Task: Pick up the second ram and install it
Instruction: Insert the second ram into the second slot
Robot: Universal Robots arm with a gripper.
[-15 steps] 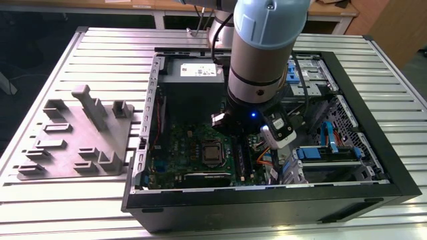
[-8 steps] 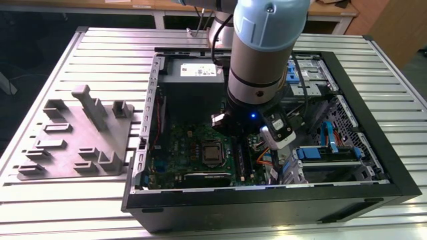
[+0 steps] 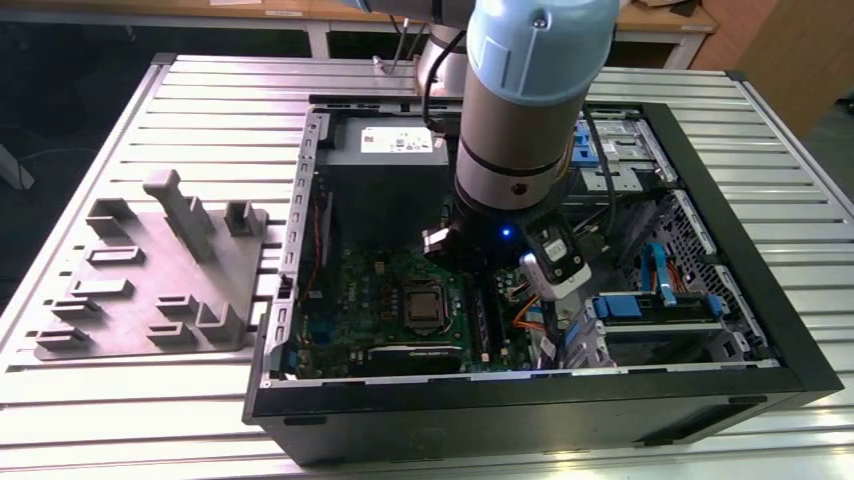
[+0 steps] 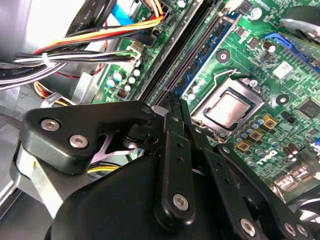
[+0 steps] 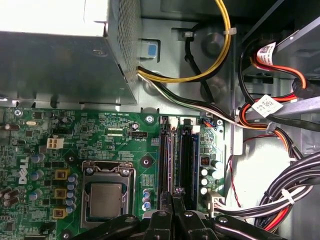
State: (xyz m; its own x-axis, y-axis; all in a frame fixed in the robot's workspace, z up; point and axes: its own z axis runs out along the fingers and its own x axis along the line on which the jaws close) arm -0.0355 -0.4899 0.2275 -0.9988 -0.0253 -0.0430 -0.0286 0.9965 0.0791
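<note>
My gripper [image 5: 176,191] has its fingers together over the slots [image 5: 186,155]. I'd seat the ram straight down, evenly, no twisting.

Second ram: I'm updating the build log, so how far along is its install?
Looks done: the approach, since the claw sits low inside the case, right at the memory slots. In hand: work at those slots. Left: confirming the seat; I cannot tell whether the second ram is in a slot or held.
</note>
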